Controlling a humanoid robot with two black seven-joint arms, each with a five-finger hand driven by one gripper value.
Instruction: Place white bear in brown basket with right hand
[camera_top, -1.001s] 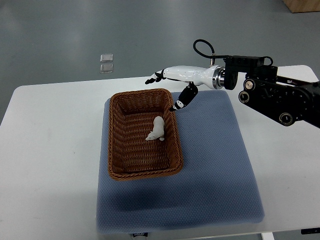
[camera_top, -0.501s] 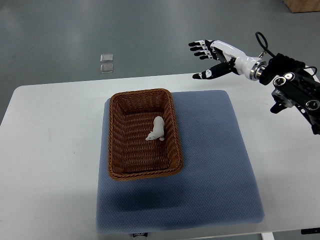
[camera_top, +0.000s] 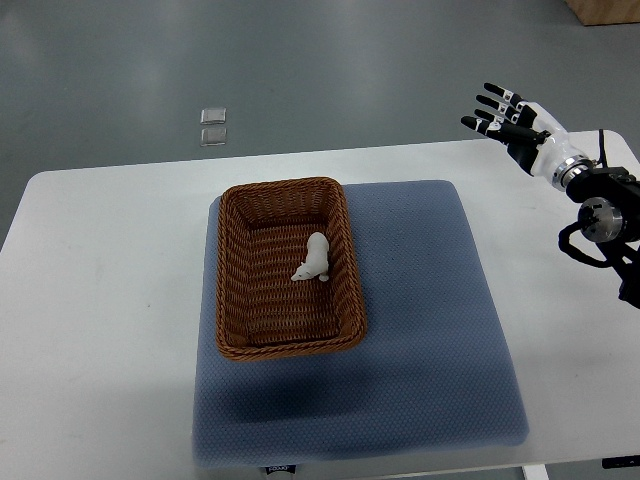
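One right hand (camera_top: 515, 125) raised, fingers spread, holding nothing.

Bright, even overhead light fills a sharp, undistorted picture, with pale glare patches on the grey floor (camera_top: 150, 60) beyond the white table's (camera_top: 100, 300) far edge and only a faint soft shadow along the near edge of the brown basket (camera_top: 290, 345).

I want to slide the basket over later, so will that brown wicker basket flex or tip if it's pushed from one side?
The brown basket looks stiffly woven, so it probably keeps its shape. Being low and wide, it seems unlikely to tip. It sits on a textured blue mat, so it may drag rather than glide. The white bear inside might shift.
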